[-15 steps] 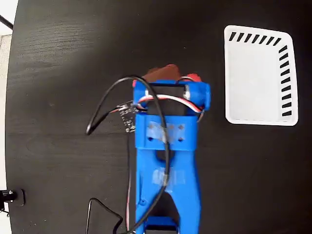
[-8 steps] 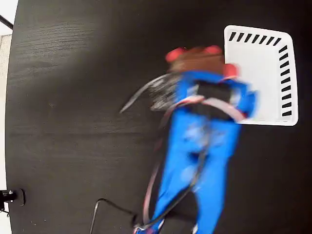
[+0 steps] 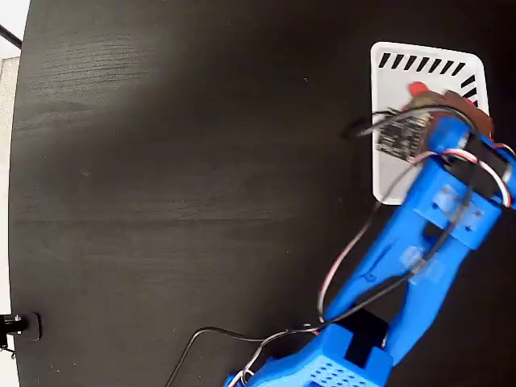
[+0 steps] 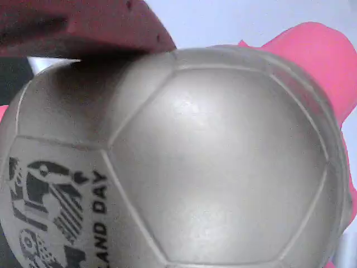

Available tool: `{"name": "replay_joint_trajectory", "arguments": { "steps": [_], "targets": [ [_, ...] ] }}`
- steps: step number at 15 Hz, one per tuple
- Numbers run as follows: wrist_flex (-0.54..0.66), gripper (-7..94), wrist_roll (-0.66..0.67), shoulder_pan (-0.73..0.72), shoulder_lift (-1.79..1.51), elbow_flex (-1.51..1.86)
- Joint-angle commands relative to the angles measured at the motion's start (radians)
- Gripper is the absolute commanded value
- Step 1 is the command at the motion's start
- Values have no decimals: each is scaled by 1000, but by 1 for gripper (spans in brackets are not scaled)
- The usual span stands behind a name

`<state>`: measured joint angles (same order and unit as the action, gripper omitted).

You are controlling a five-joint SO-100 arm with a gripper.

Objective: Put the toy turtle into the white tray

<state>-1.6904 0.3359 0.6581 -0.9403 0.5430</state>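
In the wrist view the toy turtle (image 4: 184, 162) fills nearly the whole picture: a shiny gold-tan shell of panelled segments, with a black printed mark and lettering at about 8 o'clock and a pink-red limb sticking out at about 2 o'clock. A dark red finger (image 4: 78, 25) of the claw lies hard against the shell at 11 o'clock; the other finger is out of sight, so the grip reads as a pinch on the turtle, though only one contact shows. Pale white surface shows behind the turtle at 12 o'clock.

In the fixed view the blue arm (image 3: 419, 242) rises from the lower edge at about 6 o'clock and leans toward 1 o'clock, trailing black, red and white wires. Its gripper (image 3: 439, 105) hangs over the white tray (image 3: 387, 173), which lies on the black table (image 3: 177, 161) at the upper right. There the turtle (image 3: 427, 95) shows only as a brownish blur with a red bit at its 10 o'clock side, over the tray's upper half near the slotted vents. Whether it touches the tray floor cannot be told.
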Motion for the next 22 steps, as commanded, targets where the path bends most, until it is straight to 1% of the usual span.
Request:
{"name": "replay_joint_trajectory", "arguments": {
  "steps": [1, 9, 10, 13, 16, 18, 19, 20, 21, 22],
  "targets": [
    [-11, 0, -2, 23, -40, -71],
    [-5, 0, -20, 21, -3, -64],
    [5, 1, -21, 21, 0, -58],
    [83, 2, -21, 29, 2, 20],
    [92, 8, -23, 31, 5, 25],
    [89, 14, -21, 31, 5, 21],
    [89, 22, -20, 31, 5, 25],
    [86, 41, 0, 31, 5, 43],
    [94, 52, 6, 31, 5, 61],
    [101, 54, 11, 32, 5, 71]
  ]
}}
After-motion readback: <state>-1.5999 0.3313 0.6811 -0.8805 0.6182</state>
